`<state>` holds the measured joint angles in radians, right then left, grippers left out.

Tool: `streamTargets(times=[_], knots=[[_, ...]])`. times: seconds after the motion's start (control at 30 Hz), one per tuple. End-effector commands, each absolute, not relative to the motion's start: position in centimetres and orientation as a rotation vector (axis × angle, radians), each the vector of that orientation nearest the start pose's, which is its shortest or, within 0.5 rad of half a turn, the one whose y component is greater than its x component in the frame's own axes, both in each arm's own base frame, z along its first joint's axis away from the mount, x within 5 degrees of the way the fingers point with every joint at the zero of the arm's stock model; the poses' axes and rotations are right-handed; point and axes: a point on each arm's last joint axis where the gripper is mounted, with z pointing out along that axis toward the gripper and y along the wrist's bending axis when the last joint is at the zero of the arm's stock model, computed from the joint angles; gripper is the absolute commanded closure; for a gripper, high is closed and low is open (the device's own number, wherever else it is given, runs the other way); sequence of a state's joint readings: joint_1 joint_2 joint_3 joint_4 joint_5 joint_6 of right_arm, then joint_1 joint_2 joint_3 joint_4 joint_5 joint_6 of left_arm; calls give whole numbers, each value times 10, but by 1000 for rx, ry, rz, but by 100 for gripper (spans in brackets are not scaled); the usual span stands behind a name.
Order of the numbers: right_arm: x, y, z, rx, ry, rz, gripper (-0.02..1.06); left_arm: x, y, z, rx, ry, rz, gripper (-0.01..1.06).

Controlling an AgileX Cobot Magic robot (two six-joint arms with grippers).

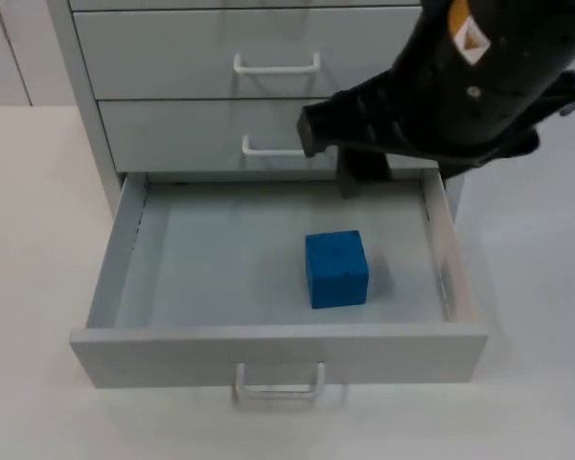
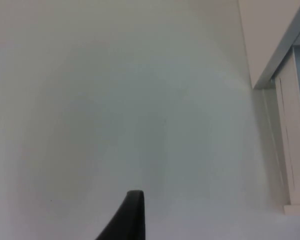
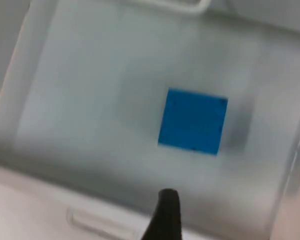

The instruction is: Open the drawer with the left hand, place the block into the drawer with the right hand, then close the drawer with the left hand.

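A small blue cube-shaped block (image 1: 336, 269) rests on the floor of the open pale grey metal drawer (image 1: 131, 251), right of centre and clear of its walls. It looks rigid and light. The drawer probably slides easily; its thin white bar handle (image 1: 279, 383) on the front panel is the natural grip. The right tool (image 1: 350, 182) hangs above the drawer's back edge; whether it is spread cannot be told. The left tool (image 2: 132, 212) waits over bare white worktop (image 2: 115, 100) beside the cabinet, its spread likewise unclear.
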<state>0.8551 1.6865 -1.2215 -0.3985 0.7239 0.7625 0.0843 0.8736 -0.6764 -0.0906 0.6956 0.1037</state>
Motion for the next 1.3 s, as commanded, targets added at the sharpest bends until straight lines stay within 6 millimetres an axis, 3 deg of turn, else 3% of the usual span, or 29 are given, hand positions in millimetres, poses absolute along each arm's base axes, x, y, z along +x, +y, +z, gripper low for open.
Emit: streamTargets(times=[0.0,0.3,0.5,0.63,0.97,1.0,1.13,1.27], knots=[[245,251,255,-473,2566,141,35,162,8,293,-49,2359,-24,0],[239,248,255,-519,2616,110,35,162,9,293,-45,2366,-18,0],[231,235,262,-538,2614,84,35,161,9,292,-39,2380,-10,0],[225,215,265,-505,2614,77,35,159,9,291,-35,2402,-12,0],[216,120,276,-273,2603,24,35,159,9,291,-36,2402,-14,0],[216,120,276,-273,2603,24,35,159,9,291,-36,2402,-14,0],[210,85,289,-201,2588,12,35,159,8,291,-39,2402,-20,0],[207,66,295,-147,2589,-6,35,159,8,291,-39,2402,-20,0]])
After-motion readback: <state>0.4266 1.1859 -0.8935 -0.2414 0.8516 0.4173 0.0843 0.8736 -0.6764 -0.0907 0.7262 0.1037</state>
